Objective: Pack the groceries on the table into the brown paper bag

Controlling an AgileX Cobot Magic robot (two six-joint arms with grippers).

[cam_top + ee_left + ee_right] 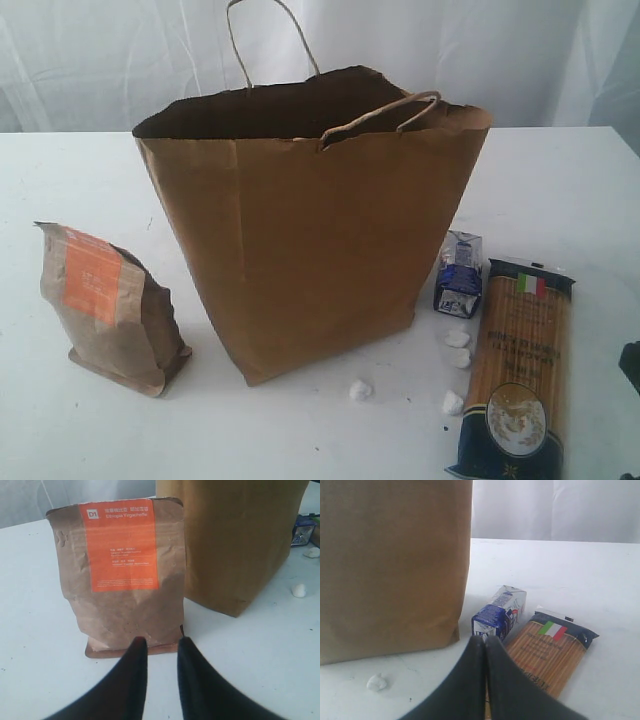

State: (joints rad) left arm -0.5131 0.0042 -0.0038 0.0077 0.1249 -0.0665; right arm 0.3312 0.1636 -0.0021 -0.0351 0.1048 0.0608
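Slightly parted, the left hand (160, 641) faces the upright brown pouch (122, 575).

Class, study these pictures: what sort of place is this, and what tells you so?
Probably a robot lab's staged test bench, not a kitchen: a plain white tabletop, a white curtain backdrop, and a brown paper bag set out beside a spaghetti pack.

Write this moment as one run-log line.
left gripper: open, facing brown pouch; right gripper: shut, empty; brown paper bag: standing; carton, spaghetti pack: on table
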